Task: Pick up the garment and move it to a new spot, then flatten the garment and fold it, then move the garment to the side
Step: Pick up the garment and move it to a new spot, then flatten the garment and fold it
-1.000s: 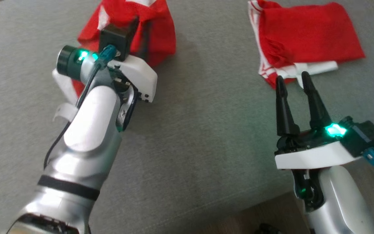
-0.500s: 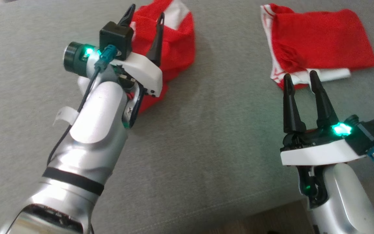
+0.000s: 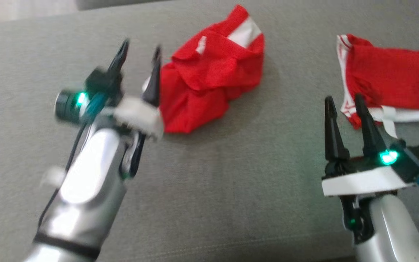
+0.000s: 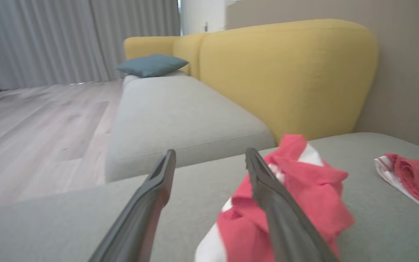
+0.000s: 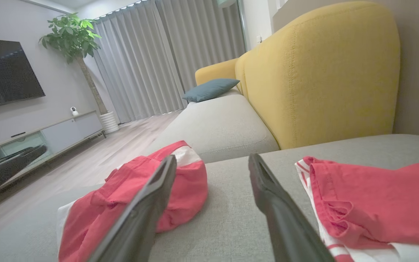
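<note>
A crumpled red garment (image 3: 209,83) with white trim lies in a heap on the grey cushion (image 3: 231,174). My left gripper (image 3: 140,46) stands open just left of it, nothing between its fingers. In the left wrist view the garment (image 4: 304,189) sits behind and to the right of the right finger, and the left gripper (image 4: 210,153) is open over bare cushion. A second red garment (image 3: 391,80) with white stripes lies flatter at the right. My right gripper (image 3: 343,98) is open near its lower left corner. In the right wrist view the right gripper (image 5: 212,157) points between the two garments (image 5: 122,182) (image 5: 376,196).
A yellow sofa back (image 5: 322,72) rises behind the cushion, with a grey seat (image 4: 180,116) and a teal pillow (image 4: 151,64) beyond. Wooden floor (image 4: 31,120), a TV unit (image 5: 31,138) and a potted plant (image 5: 73,36) lie to the left. The cushion's front edge is near my arms.
My left gripper has opened and drawn back off the crumpled garment, which stays on the cushion. The head camera has shifted. The right gripper stays open.
</note>
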`<state>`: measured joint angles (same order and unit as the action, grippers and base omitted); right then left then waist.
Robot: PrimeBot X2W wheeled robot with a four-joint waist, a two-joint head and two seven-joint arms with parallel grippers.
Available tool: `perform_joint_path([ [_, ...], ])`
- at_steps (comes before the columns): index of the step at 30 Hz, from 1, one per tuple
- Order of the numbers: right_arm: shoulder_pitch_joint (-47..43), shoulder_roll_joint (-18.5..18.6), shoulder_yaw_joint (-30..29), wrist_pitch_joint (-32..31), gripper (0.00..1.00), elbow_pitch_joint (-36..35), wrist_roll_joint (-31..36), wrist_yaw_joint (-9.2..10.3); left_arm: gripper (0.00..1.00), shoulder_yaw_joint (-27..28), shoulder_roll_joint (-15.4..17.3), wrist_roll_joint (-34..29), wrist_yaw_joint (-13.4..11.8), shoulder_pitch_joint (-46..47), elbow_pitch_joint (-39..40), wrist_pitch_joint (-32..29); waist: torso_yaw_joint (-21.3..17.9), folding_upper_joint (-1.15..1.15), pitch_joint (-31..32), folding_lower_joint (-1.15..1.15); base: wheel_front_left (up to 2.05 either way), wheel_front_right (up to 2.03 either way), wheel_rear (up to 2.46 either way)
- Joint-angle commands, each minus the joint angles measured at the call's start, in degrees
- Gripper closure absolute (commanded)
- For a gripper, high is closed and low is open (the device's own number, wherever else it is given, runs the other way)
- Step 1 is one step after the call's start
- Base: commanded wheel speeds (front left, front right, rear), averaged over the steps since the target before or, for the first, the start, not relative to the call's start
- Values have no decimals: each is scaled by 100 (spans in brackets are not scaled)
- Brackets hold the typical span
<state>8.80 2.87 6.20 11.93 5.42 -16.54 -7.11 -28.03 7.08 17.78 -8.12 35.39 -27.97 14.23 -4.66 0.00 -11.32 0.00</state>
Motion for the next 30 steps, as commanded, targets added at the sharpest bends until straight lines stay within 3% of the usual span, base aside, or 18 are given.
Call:
perform_joint_path([
  [1, 18, 1, 96, -18, 0, -186, 46, -37, 0, 255, 181, 46, -61, -45, 292, 60, 231, 0, 200, 0, 0, 0, 0],
  [7, -261, 1, 50, -129, 0, -131, 123, -37, 0, 628, 355, 119, -323, -1276, 1187, 74, 614, 0, 511, 0, 0, 0, 0],
  [13, -418, 1, 52, -225, 0, -107, 152, -37, 0, 1011, 225, 27, -421, -2224, 1922, 75, 800, 0, 647, 0, 0, 0, 0],
  [23, -372, 1, 75, -381, 0, -111, 212, -37, 0, 1239, -61, -232, -194, -2482, 2150, 76, 1068, 0, 531, 0, 0, 0, 0],
  [30, 160, 1, 464, -737, 0, 189, 392, -37, 0, 1261, -241, -347, -49, -2417, 2075, 76, 1377, 0, 250, 0, 0, 0, 0],
])
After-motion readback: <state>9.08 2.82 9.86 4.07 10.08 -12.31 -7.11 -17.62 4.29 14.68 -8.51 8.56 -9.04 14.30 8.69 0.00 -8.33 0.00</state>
